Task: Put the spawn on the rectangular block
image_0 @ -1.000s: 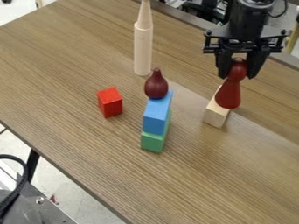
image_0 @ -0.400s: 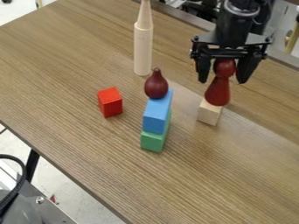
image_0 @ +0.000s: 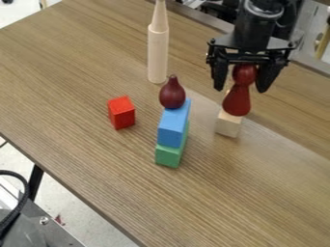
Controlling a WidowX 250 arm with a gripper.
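Observation:
The black gripper (image_0: 242, 89) hangs at the upper right, open, with its two fingers apart on either side of the red pawn (image_0: 237, 100). The pawn stands upright on a light wooden rectangular block (image_0: 228, 125), its round head between the fingers with gaps beside it. Part of the block is hidden behind the pawn's base.
Left of the pawn, a dark red pear-shaped piece (image_0: 172, 92) sits on a blue block (image_0: 173, 127) above a green block (image_0: 170, 155). A red cube (image_0: 121, 113) lies further left. A tall wooden cylinder with a cone (image_0: 157, 54) stands behind, on the wooden table (image_0: 84, 62).
The gripper has opened around the pawn's head and shifted left. The pawn and the wooden block beneath it have also moved a little left.

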